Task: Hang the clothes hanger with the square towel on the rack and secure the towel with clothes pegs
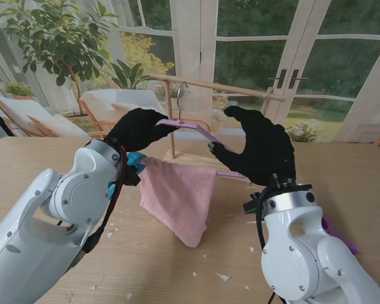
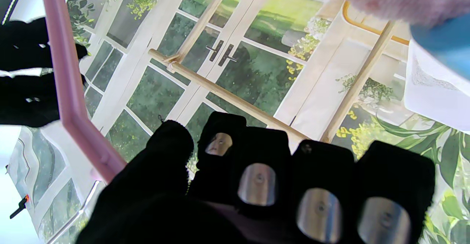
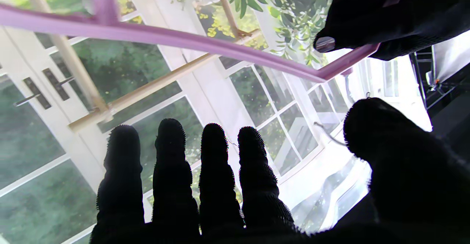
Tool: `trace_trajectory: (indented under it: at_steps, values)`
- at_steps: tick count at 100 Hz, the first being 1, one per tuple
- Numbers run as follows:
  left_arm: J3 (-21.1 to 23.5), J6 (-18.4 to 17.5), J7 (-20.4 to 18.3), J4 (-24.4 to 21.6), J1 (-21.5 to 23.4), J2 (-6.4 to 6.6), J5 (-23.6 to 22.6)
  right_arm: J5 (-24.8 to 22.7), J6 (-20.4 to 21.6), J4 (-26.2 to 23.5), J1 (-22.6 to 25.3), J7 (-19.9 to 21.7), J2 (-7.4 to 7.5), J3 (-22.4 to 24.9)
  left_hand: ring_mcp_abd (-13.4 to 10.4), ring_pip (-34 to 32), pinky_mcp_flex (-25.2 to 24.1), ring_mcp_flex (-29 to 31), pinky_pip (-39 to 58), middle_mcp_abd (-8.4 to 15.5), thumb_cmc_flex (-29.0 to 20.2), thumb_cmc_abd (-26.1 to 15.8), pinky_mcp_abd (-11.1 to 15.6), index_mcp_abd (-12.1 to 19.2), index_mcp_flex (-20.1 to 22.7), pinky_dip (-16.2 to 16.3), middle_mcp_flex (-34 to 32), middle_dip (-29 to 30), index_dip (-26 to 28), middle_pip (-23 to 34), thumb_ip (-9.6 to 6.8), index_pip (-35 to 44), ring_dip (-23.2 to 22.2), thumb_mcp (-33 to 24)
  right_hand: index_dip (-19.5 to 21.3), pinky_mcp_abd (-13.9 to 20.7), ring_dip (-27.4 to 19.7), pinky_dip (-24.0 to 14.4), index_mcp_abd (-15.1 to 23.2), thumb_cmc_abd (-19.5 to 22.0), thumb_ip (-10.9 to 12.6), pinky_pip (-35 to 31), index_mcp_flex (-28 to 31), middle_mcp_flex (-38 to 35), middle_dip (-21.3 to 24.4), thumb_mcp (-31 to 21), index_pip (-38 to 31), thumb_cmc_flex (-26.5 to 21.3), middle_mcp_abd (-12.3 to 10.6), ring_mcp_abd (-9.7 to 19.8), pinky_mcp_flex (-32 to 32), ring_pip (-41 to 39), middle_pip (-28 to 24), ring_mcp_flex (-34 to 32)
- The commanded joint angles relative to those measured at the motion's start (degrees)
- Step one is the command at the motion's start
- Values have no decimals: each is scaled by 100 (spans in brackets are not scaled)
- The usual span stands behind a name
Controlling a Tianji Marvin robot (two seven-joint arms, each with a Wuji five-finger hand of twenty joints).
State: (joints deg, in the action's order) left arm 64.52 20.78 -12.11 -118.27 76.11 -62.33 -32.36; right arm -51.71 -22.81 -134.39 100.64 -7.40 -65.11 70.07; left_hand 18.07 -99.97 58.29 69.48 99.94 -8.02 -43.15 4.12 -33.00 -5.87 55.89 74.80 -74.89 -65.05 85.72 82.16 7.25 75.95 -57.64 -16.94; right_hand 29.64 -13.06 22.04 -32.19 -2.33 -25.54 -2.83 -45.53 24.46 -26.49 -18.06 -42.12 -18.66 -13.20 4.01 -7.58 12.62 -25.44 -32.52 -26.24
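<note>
The pink clothes hanger [image 1: 193, 130] is held up in the air just in front of the wooden rack [image 1: 225, 88], nearer to me than its horizontal rail, and is not hooked on it. The hanger's metal hook [image 1: 179, 88] rises close beside the rack's left upright. The left hand [image 1: 138, 128] is closed round the top of the hanger, just left of its hook, its fingers [image 2: 257, 170] curled over the pink bar. The right hand [image 1: 259, 149] holds nothing: its fingers [image 3: 216, 170] are straight and spread, the thumb apart from them, cupped near the hanger's right shoulder; whether a fingertip touches the bar cannot be told.

The square pink towel [image 1: 177, 199] hangs from the hanger's lower bar, nearer to me than the rack, its lowest corner reaching down to the wooden surface [image 1: 342, 171]. A blue thing [image 1: 134, 161] shows between the left wrist and the towel's left edge; what it is cannot be made out. A purple thing [image 1: 339, 235] peeps out behind the right forearm, well apart from the rack. Small white flecks [image 1: 222, 277] lie scattered on the surface, on my side of the towel.

Beyond the rack stand glass doors [image 1: 288, 57], and to the rack's left a leafy potted tree [image 1: 63, 38] and cushioned chairs [image 1: 114, 104].
</note>
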Motion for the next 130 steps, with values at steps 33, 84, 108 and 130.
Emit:
trace_trajectory:
  at_steps: [33,84,108,130]
  values:
    - [46,142,86,-106,128,-73,32,-83,541,-202,1623,-53,12,1679,143,-627,135,280,2003,251,-214,-429,-237,-53,268,331,-233,-4,249,250,-181,317,-84,139,-33,-103,-30,-204,73,255,31,200,64,-18,36,84,-65,-384,-57,88,-26,-4,9,94]
    - [86,114,77,-49,40,-82,204,-38,232,422,3044,95,-76,3025,140,-621,138,281,2003,240,-263,-413,-230,-48,283,323,-232,11,245,251,-192,314,-83,192,28,-1,8,-294,198,304,160,257,-144,201,-10,-263,-128,-621,-211,173,-100,-47,-71,179]
    - [44,158,60,-47,21,-82,220,-218,-111,1182,2808,349,-10,3019,150,-619,138,281,2003,237,-276,-407,-225,-54,287,315,-232,15,242,251,-197,309,-81,204,79,38,26,-331,217,347,154,264,-202,297,-47,-290,-190,-557,-236,201,-124,-78,-167,264]
    - [41,113,46,-28,2,-78,208,-552,-365,1722,2524,773,87,3013,142,-618,140,281,2003,237,-280,-399,-221,-54,287,312,-232,17,242,252,-200,308,-78,212,106,73,29,-346,211,401,156,287,-284,412,-65,-271,-209,-508,-258,237,-180,-88,-222,378]
